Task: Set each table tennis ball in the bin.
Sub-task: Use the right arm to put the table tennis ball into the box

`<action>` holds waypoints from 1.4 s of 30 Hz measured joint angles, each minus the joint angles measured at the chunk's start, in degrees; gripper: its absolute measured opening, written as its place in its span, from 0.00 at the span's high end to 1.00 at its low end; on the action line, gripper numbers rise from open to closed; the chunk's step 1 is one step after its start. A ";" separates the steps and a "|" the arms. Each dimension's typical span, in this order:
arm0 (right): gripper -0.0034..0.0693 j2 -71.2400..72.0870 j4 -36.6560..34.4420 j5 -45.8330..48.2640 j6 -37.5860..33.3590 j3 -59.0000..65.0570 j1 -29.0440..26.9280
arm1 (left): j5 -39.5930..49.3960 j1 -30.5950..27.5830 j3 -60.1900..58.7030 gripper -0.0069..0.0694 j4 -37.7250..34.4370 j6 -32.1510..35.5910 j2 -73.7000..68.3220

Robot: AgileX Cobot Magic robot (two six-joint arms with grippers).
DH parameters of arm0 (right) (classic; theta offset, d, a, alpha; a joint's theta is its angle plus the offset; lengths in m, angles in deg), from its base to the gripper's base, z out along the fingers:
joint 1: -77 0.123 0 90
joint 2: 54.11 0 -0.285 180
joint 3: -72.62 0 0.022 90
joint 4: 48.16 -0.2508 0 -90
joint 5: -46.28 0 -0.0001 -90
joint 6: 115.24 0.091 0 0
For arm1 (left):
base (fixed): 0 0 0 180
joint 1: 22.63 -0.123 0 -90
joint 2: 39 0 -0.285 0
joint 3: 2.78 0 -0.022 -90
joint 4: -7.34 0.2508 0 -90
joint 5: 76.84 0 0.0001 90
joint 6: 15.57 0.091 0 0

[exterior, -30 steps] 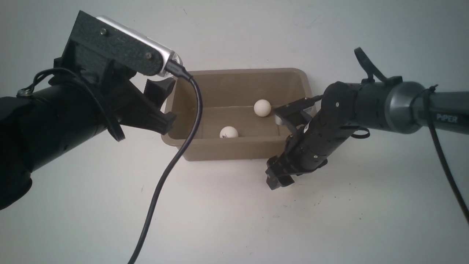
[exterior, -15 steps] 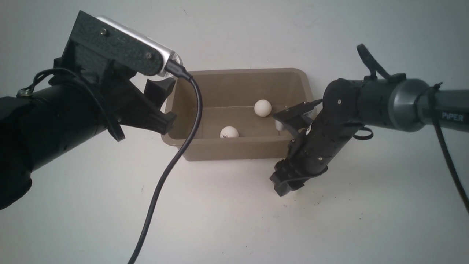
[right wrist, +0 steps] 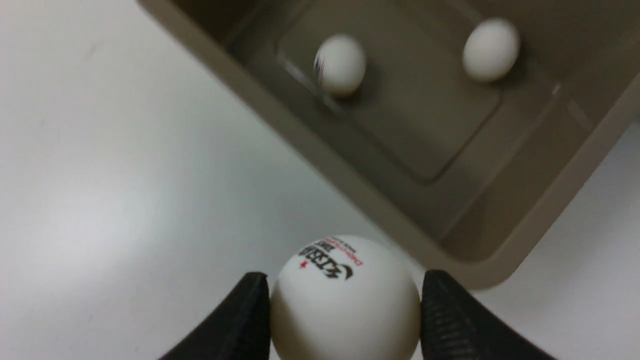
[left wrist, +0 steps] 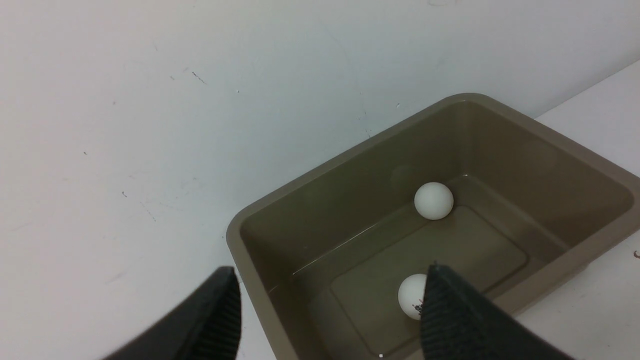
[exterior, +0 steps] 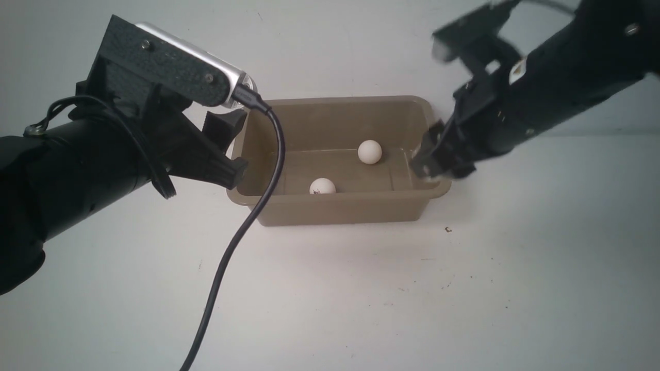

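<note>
Right arm has swung up and back since a second ago. It was low at the bin's front right corner, tip down near the table. Now it enters from the upper right of the front view, blurred, with the right gripper (exterior: 430, 165) at the right end rim of the bin (exterior: 335, 211), right of frame centre. Its jaws went from apart to clamped.

Right wrist cam confirms it: third ball (right wrist: 345, 300) is pinched between the two fingers, one pad on each side, printed logo facing the camera. It is lifted clear of the table (exterior: 464, 288). That cam shows the bin's corner just beyond the ball; can't tell whether it is over the bin floor or outside the rim. In the front view the fingers hide it.

Other two balls are unchanged, both on the bin floor and apart from each other. The plain ball (exterior: 369, 152) sits near the back wall, about frame centre. The marked ball (exterior: 322, 186) is lower left of it by the front wall, half hidden by the rim.

Left arm hasn't moved. The left gripper (exterior: 232, 149) is left of centre at the bin's left end, fingers apart, holding nothing. A black cable (exterior: 247, 216) runs from its wrist camera across the bin's left front corner to the lower frame edge.
</note>
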 joint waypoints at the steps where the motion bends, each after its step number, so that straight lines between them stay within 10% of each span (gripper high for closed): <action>1: 0.47 0.08 0.00 -1.39 -0.29 -0.05 0.00 | 0.00 0.00 0.00 0.34 0.00 0.00 0.00; 29: 0.46 -28.43 5.17 -15.82 -4.90 -21.25 0.00 | 0.00 0.00 0.00 0.34 0.00 -0.08 0.00; 42: 0.15 -24.54 7.93 -22.44 -3.99 -21.20 0.00 | 0.00 0.00 0.00 0.34 0.00 -0.08 0.00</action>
